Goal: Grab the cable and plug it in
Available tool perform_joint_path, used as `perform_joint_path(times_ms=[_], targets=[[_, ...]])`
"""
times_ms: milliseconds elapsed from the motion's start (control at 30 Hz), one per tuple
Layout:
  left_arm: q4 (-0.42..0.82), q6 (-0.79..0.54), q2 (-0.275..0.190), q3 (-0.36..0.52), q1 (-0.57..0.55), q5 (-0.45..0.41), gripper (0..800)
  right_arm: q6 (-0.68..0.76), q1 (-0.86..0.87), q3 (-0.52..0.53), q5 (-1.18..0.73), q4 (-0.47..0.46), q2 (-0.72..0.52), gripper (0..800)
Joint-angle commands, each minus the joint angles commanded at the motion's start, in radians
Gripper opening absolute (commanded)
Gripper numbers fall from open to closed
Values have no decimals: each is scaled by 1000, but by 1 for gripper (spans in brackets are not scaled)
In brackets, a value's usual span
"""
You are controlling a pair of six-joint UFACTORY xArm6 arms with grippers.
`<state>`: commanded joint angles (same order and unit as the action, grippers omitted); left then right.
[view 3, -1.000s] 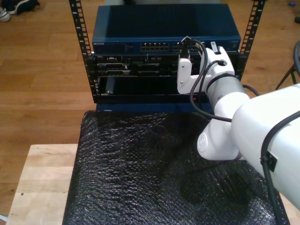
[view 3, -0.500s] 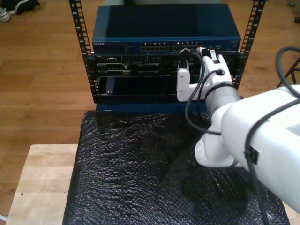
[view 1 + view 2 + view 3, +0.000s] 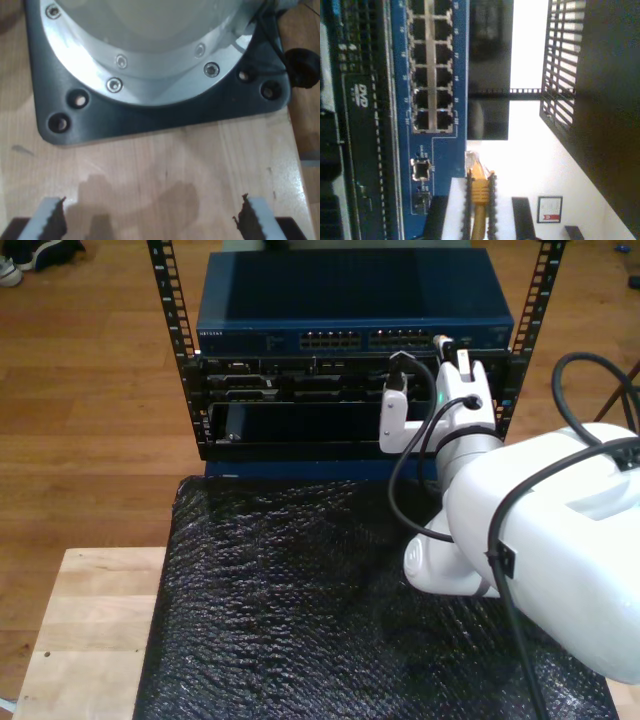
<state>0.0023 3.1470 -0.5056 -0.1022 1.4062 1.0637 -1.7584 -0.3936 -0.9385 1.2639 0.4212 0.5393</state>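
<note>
1. Two grippers are mine to report. My first gripper [image 3: 150,220] hangs over a pale wooden table [image 3: 165,165], its two toothed fingers [image 3: 50,220] spread wide with nothing between them.
2. Past those fingers, on the table, sits a dark square base plate [image 3: 150,117] bolted under a round silver flange [image 3: 150,60].
3. My second gripper [image 3: 480,200] has its jaws closed narrow on the cable [image 3: 479,200], an orange-yellow line with a clear plug [image 3: 472,161] sticking out past the fingertips.
4. In the second wrist view the plug sits just beside the blue switch [image 3: 440,150], near the edge of its face, close to a single square port [image 3: 421,170]. I cannot tell whether the plug touches the switch.
5. Rows of ports [image 3: 427,65] run along the switch face.
6. In the exterior view the switch [image 3: 350,300] sits at the top of a black rack [image 3: 180,370], and the white arm [image 3: 540,540] reaches in from the exterior view's right, gripper tip [image 3: 447,345] up at the switch's right end.
7. A black textured mat [image 3: 300,600] covers the table in front of the rack.
8. Black robot cables [image 3: 405,470] loop around the arm's wrist.
</note>
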Motion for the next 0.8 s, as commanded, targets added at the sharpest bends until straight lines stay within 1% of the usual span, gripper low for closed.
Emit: perform_joint_path(times_ms=[200,467,800], targets=[[2,0,0,0,0,0,800,0,-9,-32,28,34,34,0],[0,0,0,-2,0,0,800,5,-9,-55,38,34,68,0],[2,0,0,0,0,0,800,8,-11,-109,40,34,104,0]])
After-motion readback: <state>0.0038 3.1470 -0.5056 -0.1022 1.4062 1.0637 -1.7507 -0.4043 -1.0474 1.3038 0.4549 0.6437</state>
